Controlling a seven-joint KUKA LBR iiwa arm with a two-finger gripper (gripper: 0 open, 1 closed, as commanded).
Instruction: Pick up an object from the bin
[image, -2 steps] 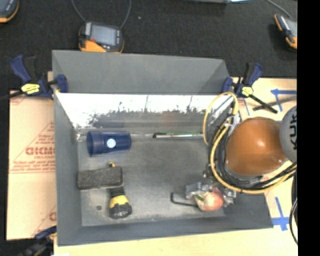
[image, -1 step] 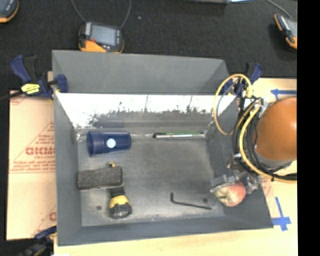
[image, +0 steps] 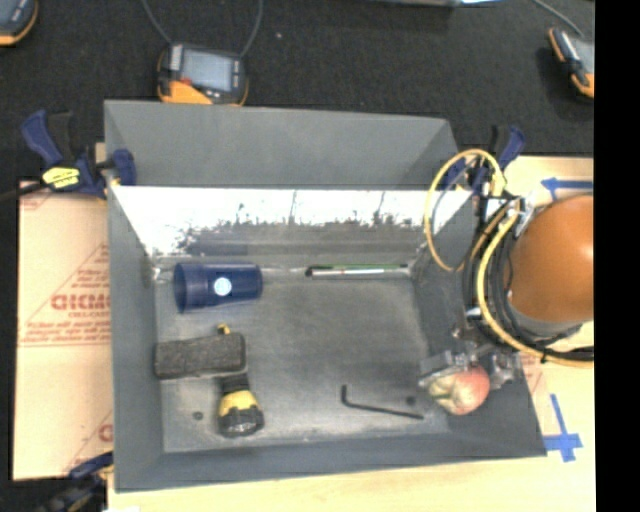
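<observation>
My gripper (image: 468, 358) is low in the bin's near right corner, under the arm's orange cover. Directly below it, touching its metal parts, lies a small pinkish-red rounded thing like a toy apple (image: 463, 391). How the gripper stands around it is hidden. A black L-shaped hex key (image: 380, 403) lies flat on the floor just left of the apple.
A blue cylinder (image: 217, 286) lies at the far left. A thin dark pen (image: 358, 270) rests along the back wall. A dark grey block (image: 199, 357) and a yellow-and-black flashlight sit at the near left. The arm and its cables hang over the right wall.
</observation>
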